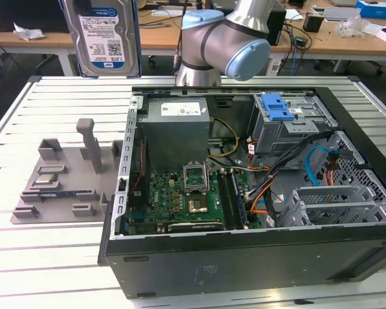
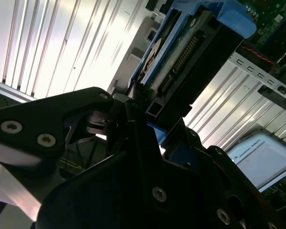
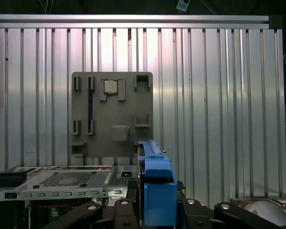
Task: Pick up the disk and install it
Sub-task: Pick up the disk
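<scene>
An open computer case [image 1: 257, 257] is lying on its side at the front of a ribbed metal desk [image 1: 45, 270], with its green circuit board [image 1: 180, 199] facing up. Just beside the case, toward the exterior view's left, a grey fixture plate [image 1: 58, 183] is resting on the desk. Further back, the disk [image 1: 103, 35] is hanging upright in the air, well above the desk, its white and blue label showing. In the second wrist view, the black hand [image 2: 142, 112] is gripping the disk firmly by its blue bracket. Behind the case, the robot arm [image 1: 225, 38] is bending above its far edge.
</scene>
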You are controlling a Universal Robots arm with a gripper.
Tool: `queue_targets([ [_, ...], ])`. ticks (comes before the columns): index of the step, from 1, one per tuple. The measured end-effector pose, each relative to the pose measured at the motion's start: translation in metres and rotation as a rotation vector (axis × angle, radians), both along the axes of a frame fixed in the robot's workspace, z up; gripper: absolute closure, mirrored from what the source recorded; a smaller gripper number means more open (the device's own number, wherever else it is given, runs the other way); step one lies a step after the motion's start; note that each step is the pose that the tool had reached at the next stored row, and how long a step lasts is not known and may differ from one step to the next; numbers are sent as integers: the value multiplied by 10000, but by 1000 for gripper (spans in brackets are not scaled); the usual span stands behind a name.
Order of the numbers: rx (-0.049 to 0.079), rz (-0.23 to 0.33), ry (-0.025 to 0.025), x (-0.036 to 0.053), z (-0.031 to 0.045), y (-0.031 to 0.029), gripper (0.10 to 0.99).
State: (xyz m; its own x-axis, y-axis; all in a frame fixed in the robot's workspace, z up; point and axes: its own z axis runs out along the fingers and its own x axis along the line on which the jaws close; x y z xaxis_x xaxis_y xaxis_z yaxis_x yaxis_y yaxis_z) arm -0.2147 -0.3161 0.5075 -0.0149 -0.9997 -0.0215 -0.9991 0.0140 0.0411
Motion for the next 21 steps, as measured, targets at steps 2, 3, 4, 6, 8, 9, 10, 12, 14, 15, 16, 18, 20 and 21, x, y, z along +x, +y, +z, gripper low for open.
queue_targets([
  [2,0,2,6,98,0,0,718],
  [3,0,1,7,137,0,0,718],
  [4,0,1,9,168,0,0,718],
  [6,0,1,11,218,-1,0,718],
  [8,1,2,15,284,-1,-1,718],
  [9,0,1,17,310,0,0,718],
  [10,0,0,20,362,0,0,718],
  [12,0,2,27,455,0,0,718],
  [14,0,0,30,503,0,0,718],
  [15,0,1,32,550,0,0,718],
  [16,0,1,34,577,0,0,718],
  [18,0,1,38,632,0,0,718],
  [20,1,-1,40,676,0,0,718],
  [21,0,1,41,701,0,0,718],
])
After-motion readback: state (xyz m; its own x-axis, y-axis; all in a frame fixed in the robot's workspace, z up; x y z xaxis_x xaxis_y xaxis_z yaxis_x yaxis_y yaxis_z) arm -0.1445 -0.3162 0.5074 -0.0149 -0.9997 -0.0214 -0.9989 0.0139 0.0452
